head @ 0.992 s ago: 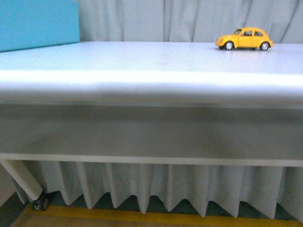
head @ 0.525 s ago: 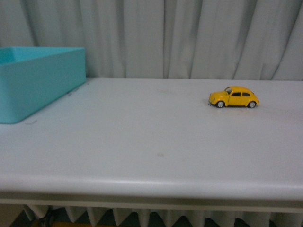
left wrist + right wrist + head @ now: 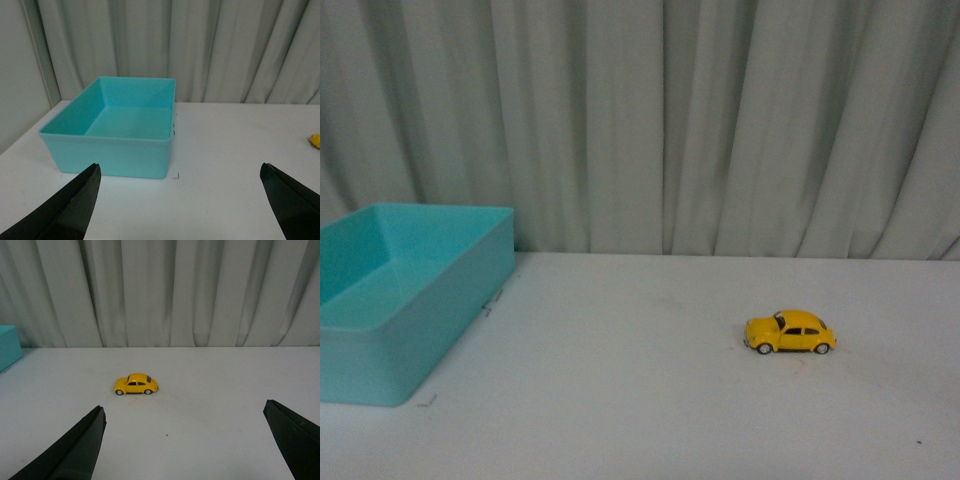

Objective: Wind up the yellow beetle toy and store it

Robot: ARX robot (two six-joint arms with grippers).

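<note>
The yellow beetle toy (image 3: pixel 790 333) stands on its wheels on the white table (image 3: pixel 640 400), right of centre, side-on with its nose to the left. In the right wrist view the yellow beetle toy (image 3: pixel 136 384) sits some way beyond my right gripper (image 3: pixel 184 412), which is open and holds nothing. My left gripper (image 3: pixel 181 170) is open too, over bare table just in front of the teal bin (image 3: pixel 112 131). Only a yellow sliver of the toy (image 3: pixel 315 141) shows at that view's edge. Neither arm appears in the front view.
An open, empty teal bin (image 3: pixel 390 300) stands at the table's left side. Grey curtains (image 3: pixel 650 120) hang along the table's far edge. Small dark marks (image 3: pixel 425 401) lie on the table by the bin's corner.
The front view has risen from table-edge height to looking down on the tabletop. The toy and the bin now sit lower in that view. Neither has shifted on the table.
</note>
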